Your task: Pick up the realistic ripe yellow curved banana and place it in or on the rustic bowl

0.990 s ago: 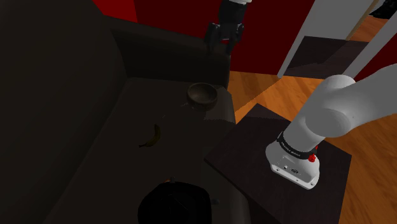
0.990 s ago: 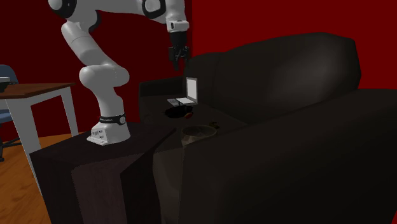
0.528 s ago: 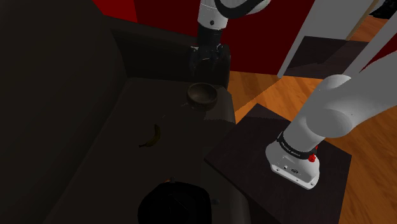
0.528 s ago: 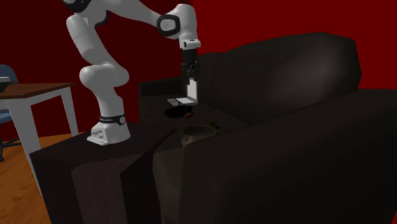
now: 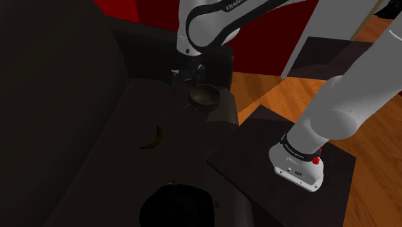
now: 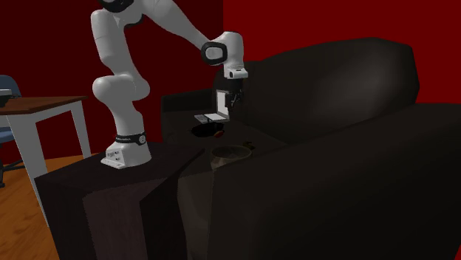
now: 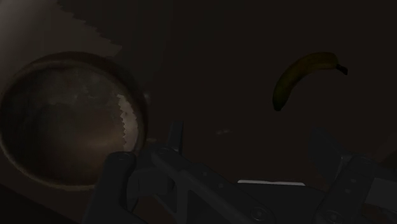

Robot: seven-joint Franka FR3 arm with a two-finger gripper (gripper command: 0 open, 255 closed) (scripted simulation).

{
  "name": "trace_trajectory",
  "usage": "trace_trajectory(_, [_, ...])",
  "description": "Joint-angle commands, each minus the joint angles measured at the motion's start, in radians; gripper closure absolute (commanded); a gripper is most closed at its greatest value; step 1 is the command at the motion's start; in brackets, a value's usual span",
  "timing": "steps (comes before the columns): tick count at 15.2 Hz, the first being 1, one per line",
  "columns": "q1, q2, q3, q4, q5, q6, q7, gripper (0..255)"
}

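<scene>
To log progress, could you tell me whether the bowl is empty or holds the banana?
Empty: the bowl shows a bare inside, and the banana lies apart on the sofa seat.

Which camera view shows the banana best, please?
The wrist view: the banana appears large, with its whole curve and stem end unobstructed. The shoulder view shows it small on the dark sofa seat.

Shoulder: high beside the stand (image 5: 248, 151), looking down on the sofa seat (image 5: 116, 155) | Second exterior: low, farther off, facing the sofa's armrest end | Wrist: close above the seat, looking down | Shared by all: bowl (image 5: 205, 96)
</scene>
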Motion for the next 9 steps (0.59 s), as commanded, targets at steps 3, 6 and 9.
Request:
trace_trajectory(3, [0.015, 0.154, 0.037, 0.050, -0.045, 0.097, 0.080, 0])
trace_trajectory(6, [0.031, 0.277, 0.046, 0.107, -0.097, 0.153, 0.142, 0])
trace_trajectory(9, [0.059, 0.400, 0.040, 0.176, -0.153, 0.196, 0.203, 0])
